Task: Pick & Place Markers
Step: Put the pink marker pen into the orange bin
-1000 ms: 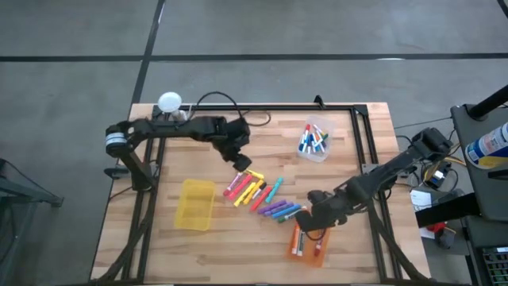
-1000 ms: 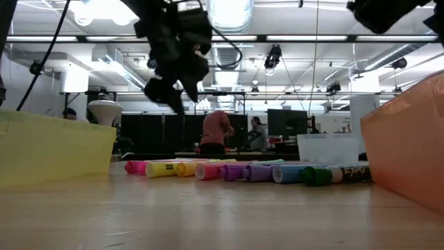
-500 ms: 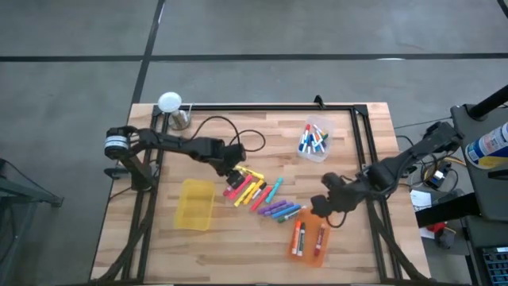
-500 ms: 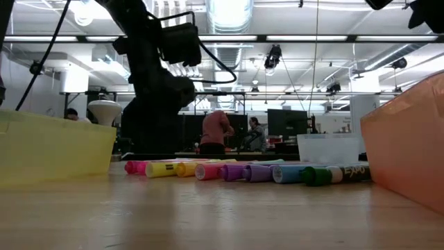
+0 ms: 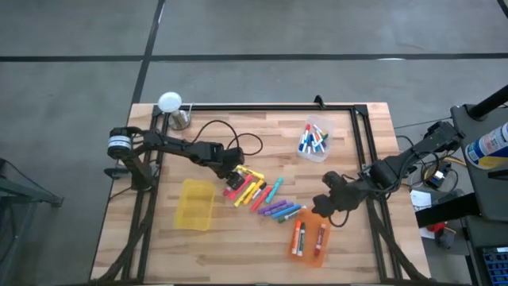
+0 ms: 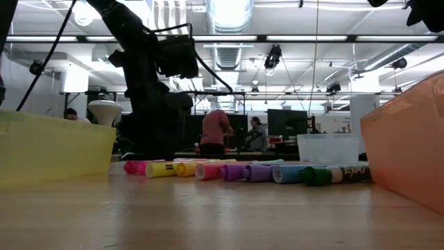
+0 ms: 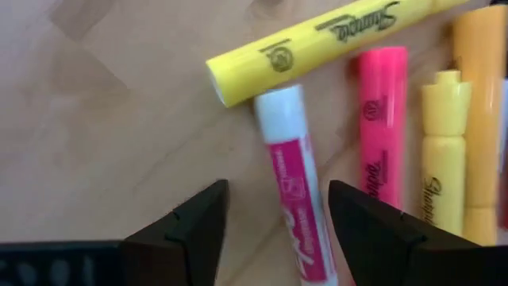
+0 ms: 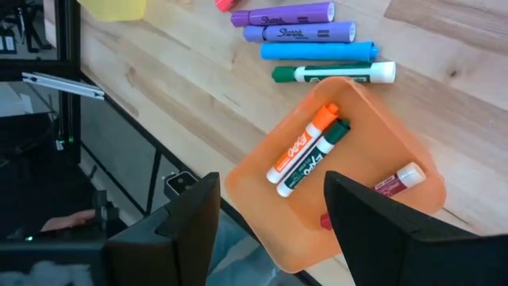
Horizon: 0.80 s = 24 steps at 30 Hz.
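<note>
A pink marker with a white cap [image 7: 295, 187] lay flat on the pale wooden plank table [image 5: 238, 238] directly between the parted fingers of the left gripper [image 5: 232, 169], which stood open and low over it without a visible grip. Just beyond the fingertips lay a yellow highlighter [image 7: 317, 46], angled across the white cap, and to one side of the gripper were a bright pink highlighter [image 7: 382, 119] and a second yellow one [image 7: 446, 151]. From above, these belonged to a loose row of coloured markers [image 5: 262, 197] running from the left gripper toward the right one, ending in purple and blue pens. A translucent yellow plastic bin [image 5: 195, 204] sat near the left gripper, on the side away from the row.

The right gripper [image 5: 324, 203] hung open, holding nothing, just beside the translucent orange plastic bin [image 8: 397, 143], in which an orange-capped marker [image 8: 302, 143], a green-capped marker [image 8: 313, 159] and a red one lay. A clear plastic bin [image 5: 315, 140] holding blue, red and white pens stood well apart from both grippers.
</note>
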### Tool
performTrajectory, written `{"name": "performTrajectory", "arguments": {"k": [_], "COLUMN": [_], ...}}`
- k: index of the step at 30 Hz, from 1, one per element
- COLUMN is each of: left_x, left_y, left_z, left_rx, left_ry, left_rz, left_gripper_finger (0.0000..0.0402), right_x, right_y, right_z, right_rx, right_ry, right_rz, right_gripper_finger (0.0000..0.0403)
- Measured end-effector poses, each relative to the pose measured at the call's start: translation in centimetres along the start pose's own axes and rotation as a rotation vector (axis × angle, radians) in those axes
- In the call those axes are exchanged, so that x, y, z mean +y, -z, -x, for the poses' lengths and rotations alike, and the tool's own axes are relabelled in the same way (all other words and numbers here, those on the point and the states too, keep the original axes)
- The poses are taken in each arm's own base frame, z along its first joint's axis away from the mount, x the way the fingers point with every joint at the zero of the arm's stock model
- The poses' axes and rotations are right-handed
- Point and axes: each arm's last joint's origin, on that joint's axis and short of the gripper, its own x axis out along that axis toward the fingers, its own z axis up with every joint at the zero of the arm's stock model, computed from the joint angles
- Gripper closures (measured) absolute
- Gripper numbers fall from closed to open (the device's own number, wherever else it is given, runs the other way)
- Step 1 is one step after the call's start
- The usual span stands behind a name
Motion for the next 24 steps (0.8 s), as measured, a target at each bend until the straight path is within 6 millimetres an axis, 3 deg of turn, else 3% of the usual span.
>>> {"name": "performTrajectory", "arguments": {"k": [7, 16, 24], "left_x": [0.0, 0.4, 0.1], "left_y": [0.1, -0.3, -2.1], "left_z": [-0.8, -0.8, 0.5], "left_rx": [0.004, -0.009, -0.058], "left_ry": [-0.040, -0.051, 0.066], "left_rz": [-0.016, -0.028, -0.020], "left_gripper_finger": [0.0199, 0.0359, 0.0359], "right_x": [0.0, 0.0, 0.2], "right_y": [0.0, -0.1, -0.3], "right_z": [0.0, 0.0, 0.0], "right_rx": [-0.003, -0.031, -0.093], "right_ry": [0.000, -0.004, -0.025], "right_rz": [0.000, -0.005, -0.020], "right_gripper_finger": [0.0184, 0.0184, 0.0184]}}
